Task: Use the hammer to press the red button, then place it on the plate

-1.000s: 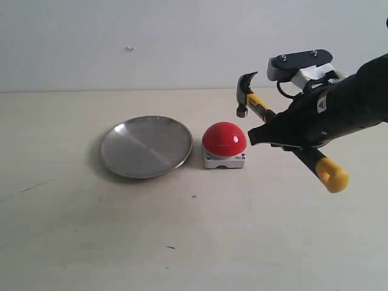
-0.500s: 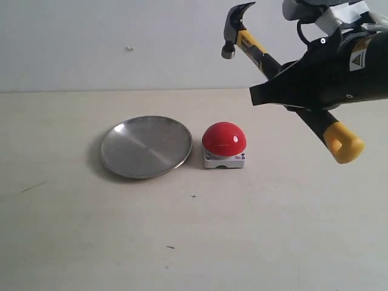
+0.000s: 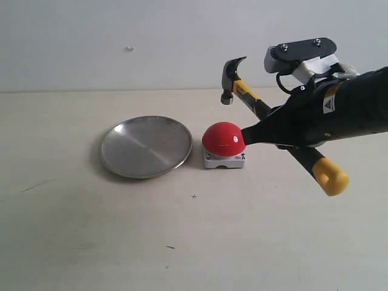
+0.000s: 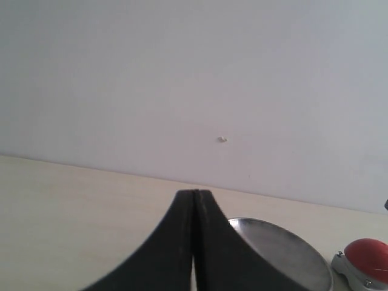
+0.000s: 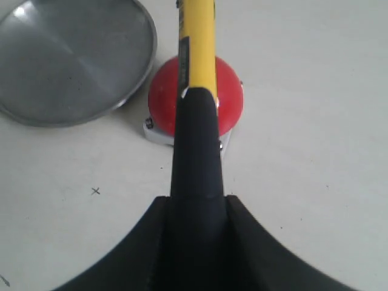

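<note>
Exterior view: the right tool point(image 3: 257, 133) is clamped on the black handle of the hammer point(image 3: 253, 102). The hammer is held at a slant off the desk point(image 3: 194, 242), its dark head raised above the red button point(image 3: 224, 138) and its yellow end pointing down and away. The head is clear of the dome, so the press does not look made yet. In the right wrist view the yellow neck runs over the dome, but the head is out of frame there, so how well it lines up cannot be checked. The plate point(image 3: 145, 147) lies empty just beside the button's base, apart from it. The left tool point(image 4: 194, 197) is closed on nothing and sits away from the work. Risks, as I judge them: the dome is glossy and curved, so an off-centre strike may glance off. A sideways push may shove the small base into the plate. The grip sits part-way along the handle, so the contact force may twist the hammer between the fingers. The hammer looks longer than the plate is wide, so a poorly centred set-down may tip the plate or let the hammer roll off the rim.
</note>
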Motion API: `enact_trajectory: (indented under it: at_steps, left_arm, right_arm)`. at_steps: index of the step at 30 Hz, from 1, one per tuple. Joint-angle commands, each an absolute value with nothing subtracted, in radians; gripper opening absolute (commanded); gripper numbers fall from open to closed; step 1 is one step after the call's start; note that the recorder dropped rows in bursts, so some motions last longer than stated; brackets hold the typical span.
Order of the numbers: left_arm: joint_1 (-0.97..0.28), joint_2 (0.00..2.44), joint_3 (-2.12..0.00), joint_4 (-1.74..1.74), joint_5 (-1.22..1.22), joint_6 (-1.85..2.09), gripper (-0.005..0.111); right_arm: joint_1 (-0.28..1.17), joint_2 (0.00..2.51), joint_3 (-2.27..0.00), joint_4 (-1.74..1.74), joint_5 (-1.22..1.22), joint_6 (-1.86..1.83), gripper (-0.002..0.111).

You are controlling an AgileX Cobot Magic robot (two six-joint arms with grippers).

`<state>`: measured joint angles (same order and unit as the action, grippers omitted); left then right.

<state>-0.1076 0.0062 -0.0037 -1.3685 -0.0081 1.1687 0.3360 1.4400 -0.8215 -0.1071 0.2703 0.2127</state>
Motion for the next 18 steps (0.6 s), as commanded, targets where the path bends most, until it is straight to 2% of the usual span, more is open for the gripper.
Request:
enact_trajectory:
  at_steps: [1, 7, 18]
  left_arm:
    - [-0.11, 0.0, 0.0, -1.373, -0.008, 1.17, 0.0]
    - [-0.11, 0.0, 0.0, -1.373, -0.008, 1.17, 0.0]
    - [-0.11, 0.0, 0.0, -1.373, -0.008, 1.17, 0.0]
  right_arm:
    - [0.336, 1.373, -0.85, -0.108, 0.154, 0.21, 0.0]
    - [0.336, 1.327, -0.865, -0.108, 0.168, 0.21, 0.0]
    - [0.336, 1.444, -0.859, -0.106, 0.179, 0.21, 0.0]
